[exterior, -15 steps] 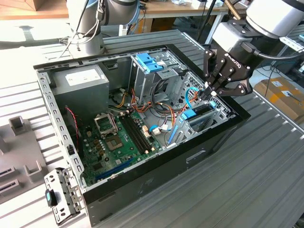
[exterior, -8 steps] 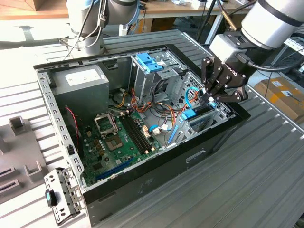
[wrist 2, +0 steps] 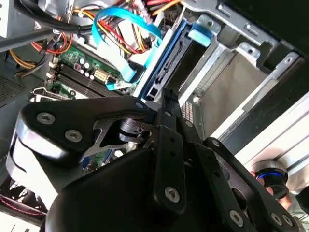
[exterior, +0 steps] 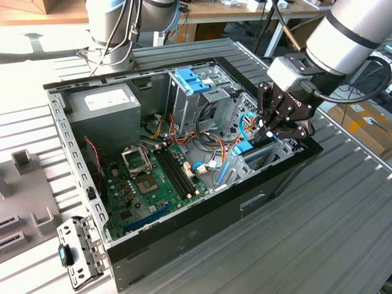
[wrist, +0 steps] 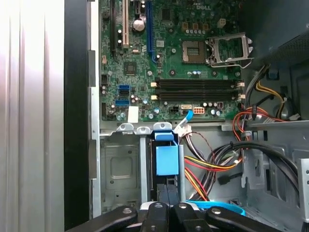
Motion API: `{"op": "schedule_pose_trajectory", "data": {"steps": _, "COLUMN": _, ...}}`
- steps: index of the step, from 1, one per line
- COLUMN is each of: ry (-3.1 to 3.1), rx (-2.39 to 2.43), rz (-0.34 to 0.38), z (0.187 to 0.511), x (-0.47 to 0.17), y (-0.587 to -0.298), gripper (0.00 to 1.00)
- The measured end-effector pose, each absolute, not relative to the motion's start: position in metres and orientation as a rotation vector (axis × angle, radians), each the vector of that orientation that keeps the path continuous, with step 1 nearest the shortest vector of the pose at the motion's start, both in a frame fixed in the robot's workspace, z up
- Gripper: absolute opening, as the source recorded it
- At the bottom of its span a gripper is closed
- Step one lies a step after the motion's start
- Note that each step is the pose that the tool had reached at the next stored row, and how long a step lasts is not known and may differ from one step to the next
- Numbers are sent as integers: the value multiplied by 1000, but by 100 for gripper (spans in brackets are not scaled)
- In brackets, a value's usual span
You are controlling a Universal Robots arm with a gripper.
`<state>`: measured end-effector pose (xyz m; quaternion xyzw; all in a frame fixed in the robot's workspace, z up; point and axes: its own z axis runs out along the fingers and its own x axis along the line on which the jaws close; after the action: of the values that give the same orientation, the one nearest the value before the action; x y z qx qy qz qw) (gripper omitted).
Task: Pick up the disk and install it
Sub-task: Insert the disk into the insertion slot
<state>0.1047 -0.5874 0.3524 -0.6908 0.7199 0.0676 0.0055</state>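
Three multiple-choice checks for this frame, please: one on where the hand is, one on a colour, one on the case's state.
1. Where is the hand?
A. Outside the case
B. Inside the case, at the drive cage on the exterior view's right
C. Inside the case, at the exterior view's left end

2. The flat ribbon cable near the hand is:
A. Light blue
B. Green
C. White

3. The case is:
A. Closed
B. Open, motherboard exposed
C. Upside down

Answers:
1. B, the hand hangs at the drive cage.
2. A, the ribbon cable is light blue in both wrist views.
3. B, no side panel covers the motherboard.
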Motion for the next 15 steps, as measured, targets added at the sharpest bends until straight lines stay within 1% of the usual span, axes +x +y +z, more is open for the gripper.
{"op": "schedule_pose_trajectory", "data": {"steps": 15, "ry": 2254, "rx": -2163, "rz": 212, "z": 361, "x": 139, "y": -587, "gripper": 11}}
